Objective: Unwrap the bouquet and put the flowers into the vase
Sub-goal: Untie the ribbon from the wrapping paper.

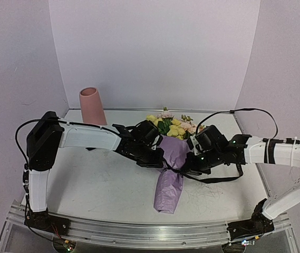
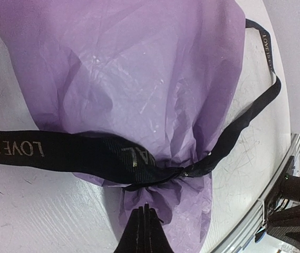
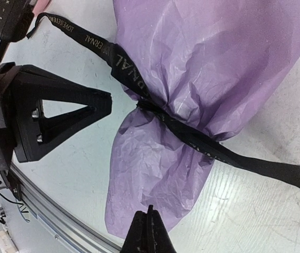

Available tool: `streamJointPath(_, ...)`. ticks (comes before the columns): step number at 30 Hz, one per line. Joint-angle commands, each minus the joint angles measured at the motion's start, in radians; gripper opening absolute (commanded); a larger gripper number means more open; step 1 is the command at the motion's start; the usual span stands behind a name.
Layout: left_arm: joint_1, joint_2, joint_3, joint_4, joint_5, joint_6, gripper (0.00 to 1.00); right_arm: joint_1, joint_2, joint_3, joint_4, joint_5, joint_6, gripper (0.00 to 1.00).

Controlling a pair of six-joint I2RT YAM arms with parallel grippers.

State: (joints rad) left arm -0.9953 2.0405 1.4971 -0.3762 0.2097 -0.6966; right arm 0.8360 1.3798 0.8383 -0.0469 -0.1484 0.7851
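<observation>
Bouquet (image 1: 168, 182) lies tied, flowers (image 1: 172, 126) inside its paper (image 2: 139, 79), vase (image 1: 92, 105) apart; left fingers (image 2: 138, 232) and right fingers (image 3: 141, 232) closed together.

Bouquet (image 1: 174, 150): cone of crinkled lilac paper (image 2: 139, 68), paler where the creases catch the light and darker violet in the folds. Ribbon (image 2: 60, 152): black, printed along its length with small gold capital letters. Flowers (image 1: 175, 128): yellow, pale pink and cream blooms among dark green leaves (image 1: 164, 125). Vase (image 1: 92, 106): plain matte salmon pink, unpatterned. Table (image 1: 97, 184): white, crossed by fine grey scratch lines. Left arm (image 1: 89, 138) and right arm (image 1: 276, 150): white shells, black joints. Front rail (image 1: 139, 232): bare silver metal. Backdrop (image 1: 155, 52): pale lilac-white.
</observation>
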Motion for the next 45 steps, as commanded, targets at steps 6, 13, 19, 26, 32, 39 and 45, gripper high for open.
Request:
streamJointPath(6,-0.02,0.042,0.088,0.006,0.076,0.006,0.0,0.0,0.021,0.029,-0.042,0.061,-0.038,0.0)
streamJointPath(13,-0.025,0.077,0.047,0.009,0.126,0.0,0.0,0.0,0.087,0.032,0.035,0.026,0.004,0.0)
streamJointPath(19,-0.028,0.069,-0.025,0.027,0.117,-0.001,0.0,0.0,0.098,-0.021,0.123,0.006,0.038,0.0)
streamJointPath(26,-0.029,0.009,-0.043,0.038,0.1,-0.004,0.02,-0.001,0.14,-0.032,0.184,-0.047,0.053,0.0)
streamJointPath(32,-0.029,-0.075,-0.072,0.041,0.058,-0.02,0.07,0.0,0.187,-0.055,0.225,-0.078,0.074,0.0)
streamJointPath(39,-0.029,-0.133,-0.107,0.042,0.015,-0.013,0.13,0.0,0.268,-0.102,0.259,-0.109,0.119,0.0)
streamJointPath(45,-0.029,-0.139,-0.093,0.039,-0.008,0.035,0.2,0.0,0.182,-0.108,0.258,-0.095,0.12,0.0)
